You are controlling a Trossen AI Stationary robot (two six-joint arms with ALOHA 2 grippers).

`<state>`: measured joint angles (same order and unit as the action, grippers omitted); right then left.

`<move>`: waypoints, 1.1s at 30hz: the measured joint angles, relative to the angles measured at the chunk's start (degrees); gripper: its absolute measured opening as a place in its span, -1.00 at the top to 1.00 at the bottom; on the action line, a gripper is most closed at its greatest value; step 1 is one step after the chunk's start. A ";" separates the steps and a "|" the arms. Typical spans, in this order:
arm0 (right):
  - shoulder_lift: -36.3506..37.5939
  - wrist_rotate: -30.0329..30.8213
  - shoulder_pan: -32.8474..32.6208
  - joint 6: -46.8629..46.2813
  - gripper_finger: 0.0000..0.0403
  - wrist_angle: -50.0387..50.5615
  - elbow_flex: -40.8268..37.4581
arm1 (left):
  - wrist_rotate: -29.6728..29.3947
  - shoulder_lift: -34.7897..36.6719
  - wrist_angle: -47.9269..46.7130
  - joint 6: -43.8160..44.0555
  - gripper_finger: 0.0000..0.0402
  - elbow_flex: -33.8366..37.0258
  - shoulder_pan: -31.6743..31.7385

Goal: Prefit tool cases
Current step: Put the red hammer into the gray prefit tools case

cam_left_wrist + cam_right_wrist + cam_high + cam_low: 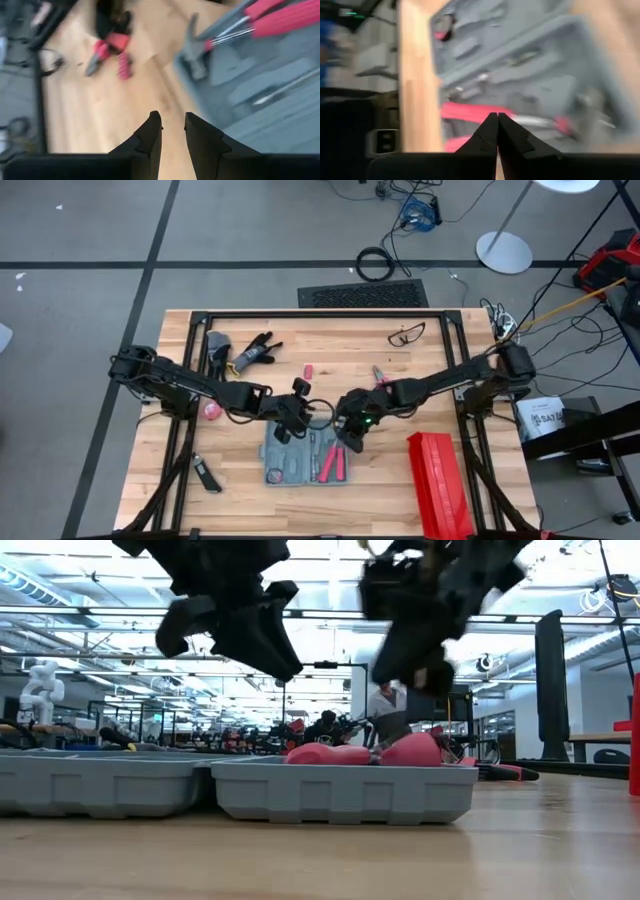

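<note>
**Both grippers over the open tool case, nothing held**

Tool case (pixel 305 458) lies open and flat on the table (pixel 400 380), near the middle of its front edge, long axis running along that edge. Red-handled tools (pixel 333 460) sit in its right half; grey slots show in the left.

Left gripper (pixel 286 423) hangs well above the middle of the case's back edge, fingers partly apart, empty. Right gripper (pixel 352 437) hangs over the back-right corner, above the red handles, fingers pressed together, holding nothing. Low view shows both clear of the case rim.

Case lies directly below and slightly frontward of both; right gripper looks nearer the loaded half, so it likely acts first there. Red ribbed box (pixel 438 480) is well apart, at the front-right corner.
</note>
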<state>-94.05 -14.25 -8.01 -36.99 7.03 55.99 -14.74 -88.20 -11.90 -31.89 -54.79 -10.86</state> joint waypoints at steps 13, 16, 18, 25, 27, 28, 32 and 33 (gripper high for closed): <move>2.05 23.57 -5.37 -0.30 1.00 19.19 0.01 | 13.69 -4.96 3.45 7.25 0.55 0.24 3.28; -0.43 23.29 -5.39 -0.18 1.00 18.12 0.05 | 16.15 -7.87 5.31 8.07 0.55 0.33 3.81; -2.07 23.01 -5.37 -0.08 1.00 17.37 -0.02 | 16.40 -8.95 7.50 8.04 0.55 0.34 3.81; -3.90 23.01 -5.37 1.79 1.00 12.17 0.02 | 18.83 -10.67 12.20 8.08 0.55 0.32 4.57; -3.90 22.96 -5.37 2.44 1.00 10.44 0.04 | 20.10 -11.59 13.72 8.54 0.55 0.34 4.89; -3.90 22.98 -5.32 2.69 1.00 9.99 0.03 | 20.78 -12.15 15.02 8.71 0.55 0.34 5.03; -4.24 23.06 -5.07 2.96 1.00 9.61 0.02 | 21.88 -13.62 17.97 8.73 0.55 0.33 5.35; -4.29 23.18 -5.07 2.97 1.00 9.61 -0.02 | 21.97 -13.94 18.07 8.83 0.55 0.32 5.51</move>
<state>-98.35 8.93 -13.08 -34.02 16.64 55.96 7.23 -102.15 6.17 -23.05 -54.48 -5.35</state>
